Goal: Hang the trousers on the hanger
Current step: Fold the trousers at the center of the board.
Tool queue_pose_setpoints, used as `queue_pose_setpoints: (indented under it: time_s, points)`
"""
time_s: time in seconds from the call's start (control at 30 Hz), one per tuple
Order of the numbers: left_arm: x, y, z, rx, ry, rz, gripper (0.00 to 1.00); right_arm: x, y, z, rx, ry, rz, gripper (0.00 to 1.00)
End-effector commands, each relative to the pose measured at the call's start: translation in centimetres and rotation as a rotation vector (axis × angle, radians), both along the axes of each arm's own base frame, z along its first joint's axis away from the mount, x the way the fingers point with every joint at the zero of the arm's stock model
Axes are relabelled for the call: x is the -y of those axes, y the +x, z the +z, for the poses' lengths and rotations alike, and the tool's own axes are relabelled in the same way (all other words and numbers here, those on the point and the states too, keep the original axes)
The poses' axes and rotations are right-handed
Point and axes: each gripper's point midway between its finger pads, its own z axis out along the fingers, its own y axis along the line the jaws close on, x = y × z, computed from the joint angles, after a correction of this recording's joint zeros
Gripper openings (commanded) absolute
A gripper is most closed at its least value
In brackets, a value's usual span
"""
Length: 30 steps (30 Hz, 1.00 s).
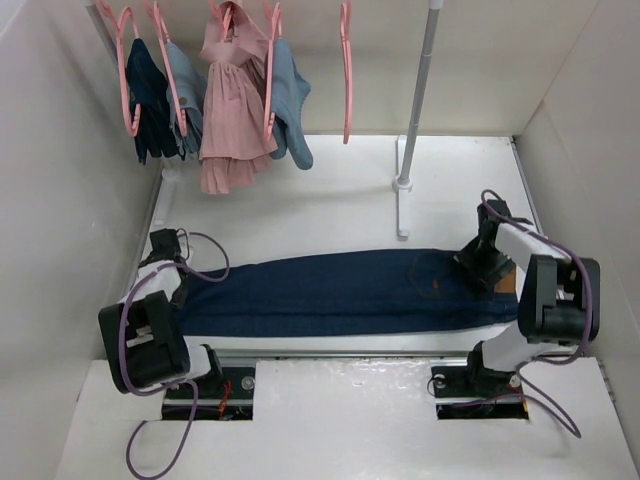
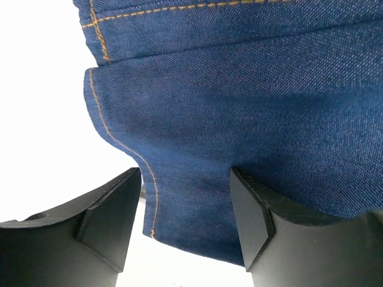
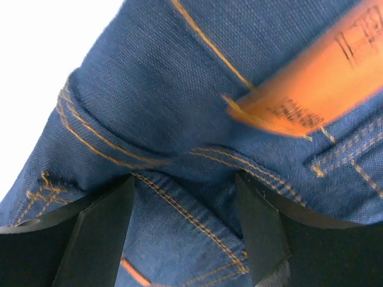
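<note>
**Top view.** The trousers point(image 1: 340, 292) are lying flat across the near part of the table point(image 1: 330, 190), legs together. The hems are pointing left and the waistband right. The left gripper point(image 1: 178, 285) is sitting down at the hem end and the right gripper point(image 1: 487, 268) at the waistband end. The jaw gaps are not readable from here. The hanger point(image 1: 346, 70) is hanging bare at the far side, well apart from the trousers, its hook cut off by the frame edge. It is hanging between a light blue garment point(image 1: 292, 105) on its left and the upright pole point(image 1: 420, 90) on its right. Further left, a pink dress point(image 1: 230, 100), another light blue garment point(image 1: 187, 95) and a small dark navy garment point(image 1: 150, 90) are hanging on like hangers.

**Left wrist.** The left gripper point(image 2: 185, 179) is standing with its jaws fairly wide. The stitched hem edge of the trousers point(image 2: 239, 107) is running down between the fingers point(image 2: 111, 209). The cloth is lying flat and does not look pinched. White table point(image 2: 36, 89) is showing to the left.

**Right wrist.** The right gripper point(image 3: 185, 185) is straddling the trousers just below the waistband, jaws well apart. A ridge of seamed denim is bulging across the gap and reaching both fingers point(image 3: 102, 233). Cannot tell whether they are squeezing it or only resting around it. A blurred orange label patch point(image 3: 311, 89) is lying just beyond, to the right.
</note>
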Motion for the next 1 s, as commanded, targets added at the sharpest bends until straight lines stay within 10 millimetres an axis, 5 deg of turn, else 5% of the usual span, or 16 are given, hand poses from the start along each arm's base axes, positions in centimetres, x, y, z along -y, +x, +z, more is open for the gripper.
queue_pose_setpoints:
  time_s: [0.0,0.23,0.4,0.5,0.7,0.9,0.97]
  points:
    - [0.4,3.0,-1.7,0.108,-0.014,0.001,0.59,1.6,5.3,0.6,0.102,-0.035,0.024,0.73]
    - [-0.7,10.7,2.0,0.279,0.045,-0.018,0.59,3.5,13.1,0.6,0.149,-0.098,0.146,0.73]
    - [0.3,13.8,4.1,0.307,-0.025,-0.018,0.6,3.4,15.9,2.1,0.218,-0.094,0.219,0.74]
    - [0.8,13.1,5.6,0.3,-0.039,-0.047,0.63,3.8,15.7,6.1,0.275,-0.141,0.258,0.78]
    - [4.1,10.2,8.6,0.181,-0.172,-0.307,0.67,6.0,9.9,11.8,0.356,-0.17,0.125,0.82]
    - [7.5,4.1,6.3,-0.082,-0.38,-0.466,0.67,6.1,5.0,8.8,0.335,-0.041,0.008,0.79]
    - [7.5,2.0,4.5,-0.158,-0.386,-0.455,0.67,5.6,5.1,8.1,0.343,-0.012,0.009,0.79]
